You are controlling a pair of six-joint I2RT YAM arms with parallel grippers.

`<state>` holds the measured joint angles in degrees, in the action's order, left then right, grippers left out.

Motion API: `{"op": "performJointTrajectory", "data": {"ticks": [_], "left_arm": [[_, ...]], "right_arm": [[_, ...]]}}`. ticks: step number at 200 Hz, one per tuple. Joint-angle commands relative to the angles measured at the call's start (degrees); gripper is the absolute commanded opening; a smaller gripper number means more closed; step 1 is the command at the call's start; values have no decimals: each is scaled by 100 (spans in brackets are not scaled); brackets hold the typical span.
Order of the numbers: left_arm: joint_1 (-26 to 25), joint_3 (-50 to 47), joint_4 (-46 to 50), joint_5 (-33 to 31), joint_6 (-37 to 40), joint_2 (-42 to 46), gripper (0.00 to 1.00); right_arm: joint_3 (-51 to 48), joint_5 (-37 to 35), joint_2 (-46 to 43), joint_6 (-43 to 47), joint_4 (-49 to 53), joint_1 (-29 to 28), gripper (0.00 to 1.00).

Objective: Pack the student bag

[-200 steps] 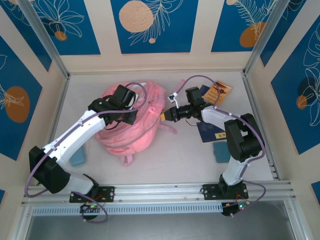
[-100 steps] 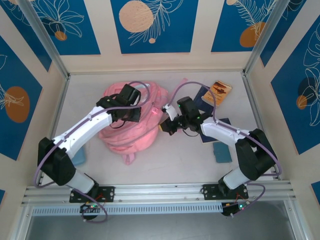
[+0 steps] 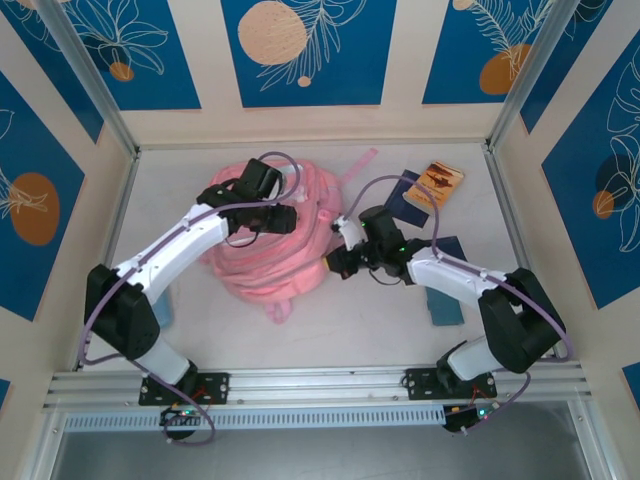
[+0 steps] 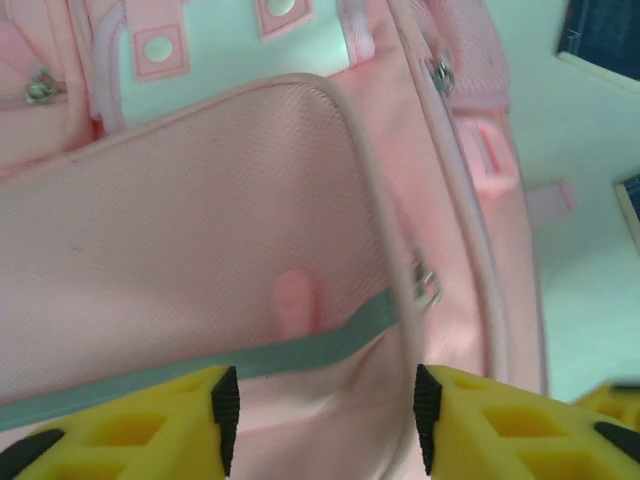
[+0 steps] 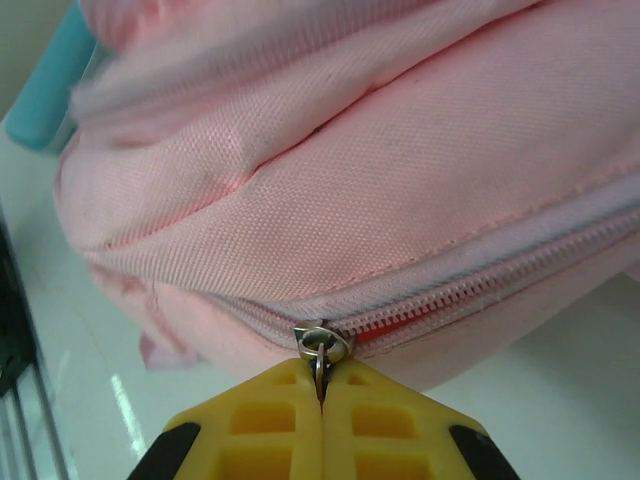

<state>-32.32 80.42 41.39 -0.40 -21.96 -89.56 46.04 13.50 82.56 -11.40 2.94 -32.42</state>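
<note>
The student bag [image 3: 262,250], soft and pink, lies bunched at the table's middle left. My left gripper [image 3: 284,217] hovers over its top, open. In the left wrist view the yellow fingers [image 4: 150,425] stand apart on either side of the bag's fabric [image 4: 250,220], just below a grey-green trim band [image 4: 300,352], with a metal zip pull [image 4: 428,286] nearby. My right gripper [image 3: 332,262] is at the bag's right side. The right wrist view shows it [image 5: 322,395] shut on the metal zipper pull [image 5: 322,350] of a side zipper [image 5: 450,300], where a little red shows through the teeth.
An orange-brown booklet [image 3: 441,184] and a dark blue book [image 3: 398,196] lie at the back right. A dark notebook [image 3: 447,249] and a teal case [image 3: 443,306] sit under the right arm. Another teal item [image 3: 160,306] lies left of the bag. A pink strap [image 3: 361,163] trails toward the back.
My left gripper has opened and let go of the bag's fabric. My right gripper has dragged the zipper pull nearer, and the bag has bunched up and shifted toward the front.
</note>
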Motion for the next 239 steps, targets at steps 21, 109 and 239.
{"op": "performJointTrajectory", "data": {"ticks": [21, 109, 239], "left_arm": [[54, -76, 295, 886, 1480, 461, 62], [-530, 360, 63, 1345, 2003, -626, 53], [-636, 331, -469, 2089, 1706, -965, 34]], "right_arm": [[497, 353, -27, -239, -58, 628, 0], [977, 714, 309, -207, 189, 921, 0], [942, 790, 389, -224, 232, 957, 0]]}}
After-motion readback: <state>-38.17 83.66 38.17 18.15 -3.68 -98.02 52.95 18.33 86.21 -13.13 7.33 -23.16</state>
